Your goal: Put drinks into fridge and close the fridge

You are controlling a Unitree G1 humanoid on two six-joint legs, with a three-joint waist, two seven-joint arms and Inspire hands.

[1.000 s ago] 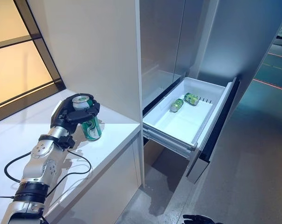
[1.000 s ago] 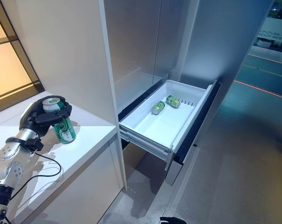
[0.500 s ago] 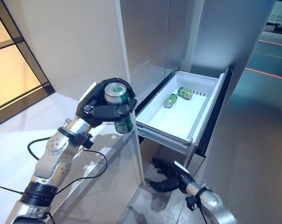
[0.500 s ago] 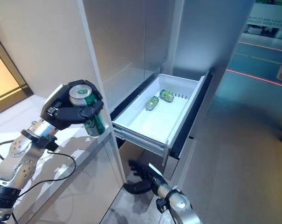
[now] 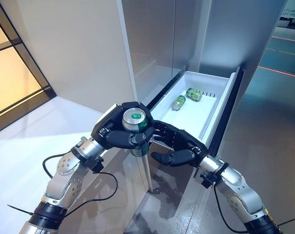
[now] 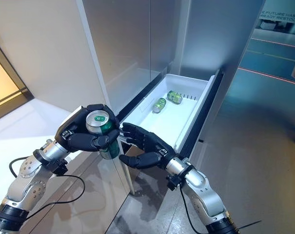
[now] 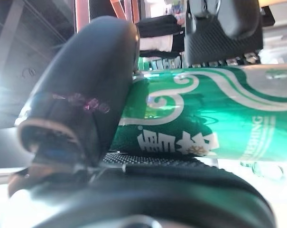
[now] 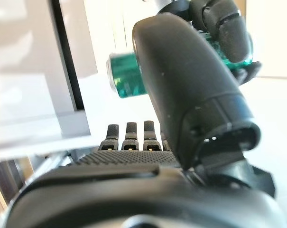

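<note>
The left robot hand (image 5: 119,135) is curled round a green drink can (image 5: 135,126), held in the air past the corner of the white bench (image 6: 20,141), just in front of the near end of the open fridge drawer (image 5: 220,105). The can stands nearly upright, its silver lid facing up toward the head camera and its long axis running top to bottom, with the base tipped slightly down and away. In the left wrist view the thumb and fingers press against the can's printed side (the grip looks firm there).

The right robot hand (image 6: 145,146) hovers open just beside the can on the drawer side, fingers spread and relaxed, palm turned toward the can but holding nothing. It seems placed to receive it. The right hand is the nearer one to the drawer, lying between the can and the white tray.

Two more green cans (image 5: 179,102) (image 5: 194,94) lie on their sides at the far end of the drawer, well apart from both hands. The near part of the tray is bare.

The coming move likely turns on a handover: the can's side lies toward the right palm, so the fingers would close across the can's long axis below the left hand's hold.
</note>
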